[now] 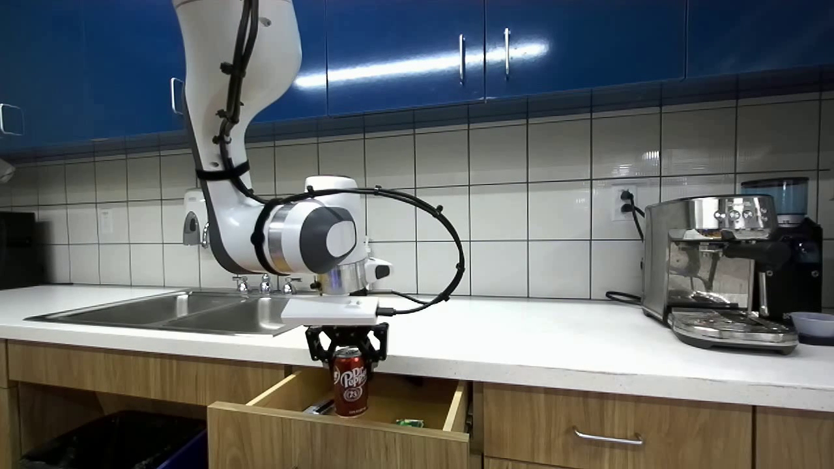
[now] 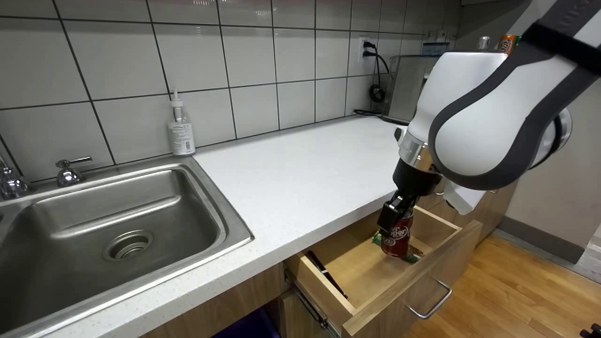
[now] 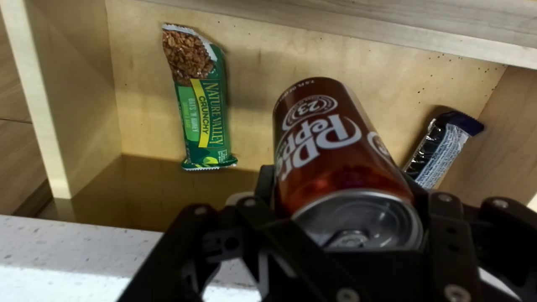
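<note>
Foremost in the wrist view, my gripper (image 3: 339,184) grips a soda can (image 3: 321,138) around its upper part, jaws closed only to its width, over the open drawer (image 1: 339,438). I can't judge how high its base sits; letting go too high could topple it onto the granola bar (image 3: 205,115) or dark-wrapped bar (image 3: 440,149).

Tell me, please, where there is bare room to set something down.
The counter looks bare between the sink and the coffee machine, except a cord at the back. In the drawer, bare wood shows between the dark-wrapped bar and the green granola bar, but the gripper holding a soda can crowds it.
</note>
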### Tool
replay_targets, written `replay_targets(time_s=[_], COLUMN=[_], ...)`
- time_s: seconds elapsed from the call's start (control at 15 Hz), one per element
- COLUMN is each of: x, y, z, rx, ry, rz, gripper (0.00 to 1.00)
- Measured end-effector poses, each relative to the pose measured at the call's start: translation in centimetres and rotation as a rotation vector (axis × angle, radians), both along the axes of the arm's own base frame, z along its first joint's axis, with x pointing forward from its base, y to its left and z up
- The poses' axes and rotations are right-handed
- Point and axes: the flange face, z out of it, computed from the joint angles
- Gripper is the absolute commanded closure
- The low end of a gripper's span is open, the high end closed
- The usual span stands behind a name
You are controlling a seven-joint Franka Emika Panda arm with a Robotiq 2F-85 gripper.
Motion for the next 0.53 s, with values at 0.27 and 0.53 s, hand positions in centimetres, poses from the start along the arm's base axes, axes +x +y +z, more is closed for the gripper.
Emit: replay_targets(time_s=[0.27,0.53], x=[0.0,0.0], y=[-0.1,-0.1], z=[-1.1,-1.9], rx=[-0.003,-0.006], ry=[0.009,0.004], rz=[0.002,0.006], gripper=[0.61,0.61])
